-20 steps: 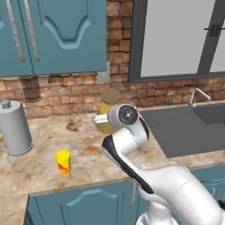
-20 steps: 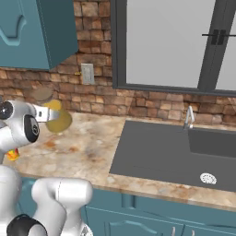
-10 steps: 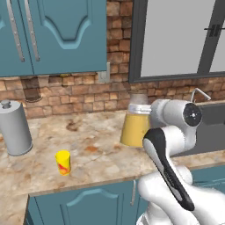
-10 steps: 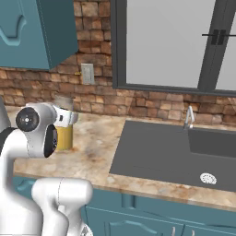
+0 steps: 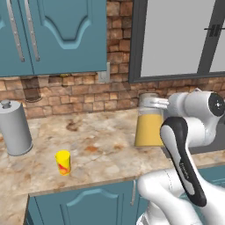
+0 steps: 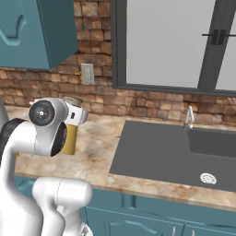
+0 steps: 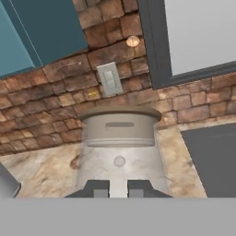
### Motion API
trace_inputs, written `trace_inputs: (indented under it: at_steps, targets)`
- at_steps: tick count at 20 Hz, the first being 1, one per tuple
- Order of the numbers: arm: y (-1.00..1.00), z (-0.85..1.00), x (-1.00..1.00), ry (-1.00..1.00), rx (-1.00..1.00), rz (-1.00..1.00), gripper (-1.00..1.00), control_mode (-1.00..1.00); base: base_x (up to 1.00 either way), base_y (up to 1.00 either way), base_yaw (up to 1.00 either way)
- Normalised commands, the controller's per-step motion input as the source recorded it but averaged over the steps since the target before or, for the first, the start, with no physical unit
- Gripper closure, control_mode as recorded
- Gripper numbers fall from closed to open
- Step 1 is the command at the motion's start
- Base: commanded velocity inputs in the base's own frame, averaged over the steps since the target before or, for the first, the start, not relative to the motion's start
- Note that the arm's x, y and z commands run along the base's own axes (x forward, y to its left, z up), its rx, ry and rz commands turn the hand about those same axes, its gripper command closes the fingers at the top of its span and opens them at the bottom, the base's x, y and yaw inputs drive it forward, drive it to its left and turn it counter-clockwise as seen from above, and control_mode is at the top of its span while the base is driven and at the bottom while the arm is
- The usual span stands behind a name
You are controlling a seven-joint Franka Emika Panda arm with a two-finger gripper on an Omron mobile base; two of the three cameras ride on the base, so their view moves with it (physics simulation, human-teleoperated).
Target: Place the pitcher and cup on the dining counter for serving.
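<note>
The pitcher (image 5: 148, 128), a clear carafe of orange-yellow liquid with a round brownish-grey lid, stands upright beside the sink edge. My gripper (image 5: 154, 103) is shut on its neck just under the lid. In the right base view the pitcher (image 6: 70, 138) sits half behind my arm. In the hand view the pitcher (image 7: 120, 138) rises straight ahead, with my gripper (image 7: 118, 190) clamped on its glass. The small yellow cup (image 5: 63, 162) with a red mark stands alone near the counter's front edge, well left of the pitcher. The dining counter is out of view.
A grey metal cylinder with a knob top (image 5: 15, 129) stands at the far left of this marbled counter (image 5: 101, 145). A dark sink (image 6: 175, 147) with a faucet (image 6: 188, 118) lies to the right. Teal upper cabinets (image 5: 57, 35) and a brick wall close the back.
My arm has swung to the right with the pitcher in its grip, from over the middle of the counter to the sink edge. The pitcher has come from tilted to upright. The cup has not moved.
</note>
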Motion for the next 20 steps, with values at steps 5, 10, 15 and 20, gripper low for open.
trace_inputs:
  at_steps: [5,10,15,20]
  targets:
    - [0.00,0.00,0.00,-0.16,0.00,0.00,1.00,-1.00,0.00,0.00,0.00]
    - [0.00,0.00,-0.01,-0.44,0.00,0.00,1.00,-1.00,0.00,0.00,0.00]
    - [0.00,0.00,0.00,-0.28,0.00,-0.01,1.00,-1.00,0.00,0.00,0.00]
    - [0.00,0.00,0.05,0.00,0.00,0.00,1.00,-1.00,0.00,0.00,0.00]
